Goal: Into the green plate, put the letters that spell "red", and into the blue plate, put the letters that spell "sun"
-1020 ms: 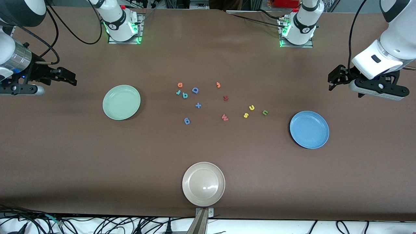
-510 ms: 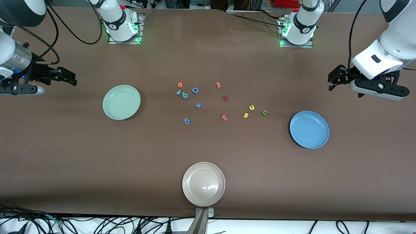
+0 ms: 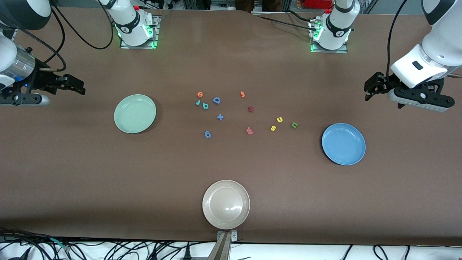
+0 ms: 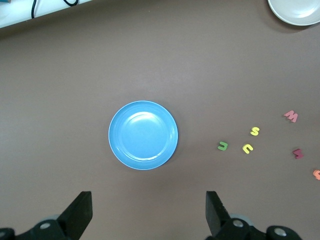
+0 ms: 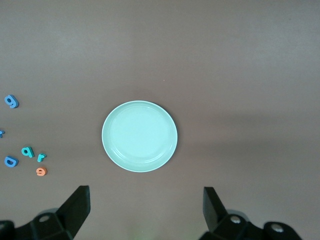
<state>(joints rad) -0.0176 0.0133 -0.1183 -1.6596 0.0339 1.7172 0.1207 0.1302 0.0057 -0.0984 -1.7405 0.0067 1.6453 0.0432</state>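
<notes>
Beige plate (image 4: 296,11) cut by left wrist view's edge, only part of rim showing. Orange letter (image 4: 317,174) clipped at same view's edge, shape unreadable. Blue plus sign (image 5: 1,133) nearly all outside right wrist view. Right arm's upper links cropped at front view's corner.

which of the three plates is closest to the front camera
The beige plate, alone at the table's front edge. The green plate and blue plate lie farther back, toward the arms' ends.
</notes>
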